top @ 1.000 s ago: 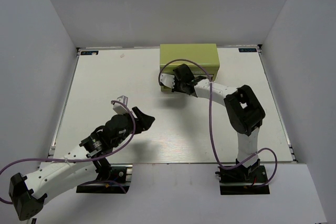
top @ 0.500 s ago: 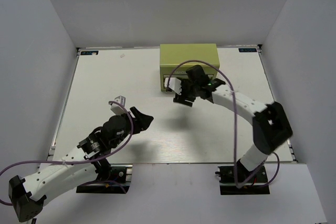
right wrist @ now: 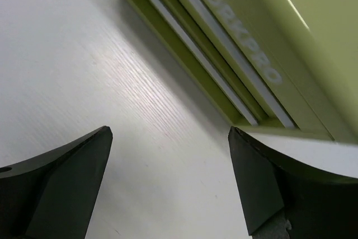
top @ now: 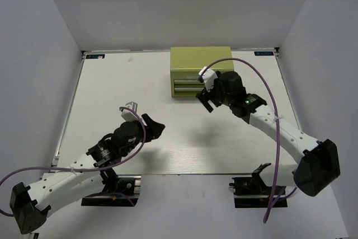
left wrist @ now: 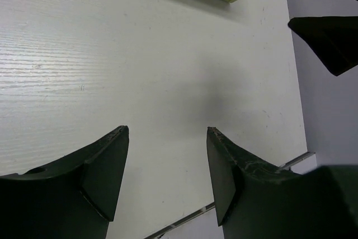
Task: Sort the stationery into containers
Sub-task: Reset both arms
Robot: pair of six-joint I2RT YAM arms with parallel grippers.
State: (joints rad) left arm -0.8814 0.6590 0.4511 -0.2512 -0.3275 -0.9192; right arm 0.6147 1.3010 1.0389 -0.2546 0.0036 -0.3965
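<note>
We hold the right gripper (right wrist: pixel 170 132) and left gripper (left wrist: pixel 168 130) open and empty, since the chest (right wrist: pixel 268 37) just ahead of the right one looks shut, so sorting is likely done.

Lime-green chest (top: pixel 200 60) stands upright, far centre, its 2 drawers (top: pixel 184 86) shut.

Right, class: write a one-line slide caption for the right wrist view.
Open right gripper over the white table, close to the lime-green chest and its two front drawers.
</note>
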